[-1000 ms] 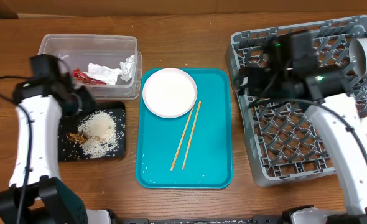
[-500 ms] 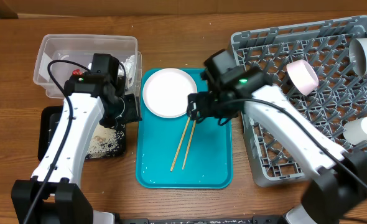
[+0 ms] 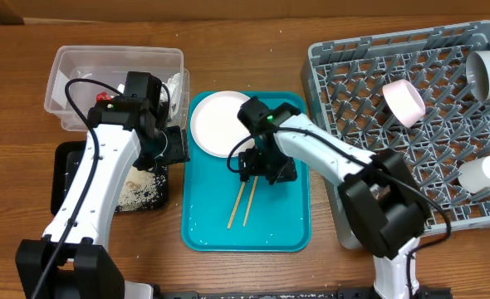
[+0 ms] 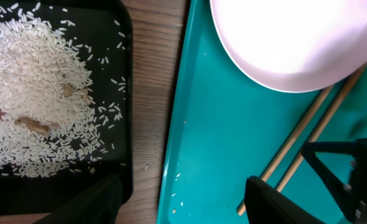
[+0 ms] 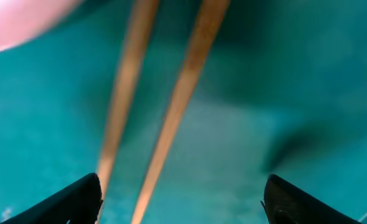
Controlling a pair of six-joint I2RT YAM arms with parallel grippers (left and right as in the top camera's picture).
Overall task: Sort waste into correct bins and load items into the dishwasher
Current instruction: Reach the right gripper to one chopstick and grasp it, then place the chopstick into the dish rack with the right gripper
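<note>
Two wooden chopsticks (image 3: 247, 202) lie side by side on the teal tray (image 3: 286, 224), just below a white plate (image 3: 216, 123). My right gripper (image 3: 257, 166) is open, low over the chopsticks' upper ends; the right wrist view shows both sticks (image 5: 171, 118) between its fingertips (image 5: 182, 199). My left gripper (image 3: 172, 145) is open and empty over the tray's left edge, between the black tray of rice (image 3: 141, 189) and the plate (image 4: 289, 37). The left wrist view shows its fingers (image 4: 183, 202) astride the tray rim (image 4: 174, 143), and the chopsticks (image 4: 295, 143).
A clear bin (image 3: 112, 66) with wrappers stands at the back left. The grey dishwasher rack (image 3: 411, 199) on the right holds a pink cup (image 3: 404, 101), a white bowl (image 3: 487, 73) and a white cup (image 3: 482, 173). Rice and scraps (image 4: 34, 99) cover the black tray.
My right arm swung from the rack across to the tray and came down over the chopsticks. My left arm moved from the black tray to the teal tray's left edge and has held there.
</note>
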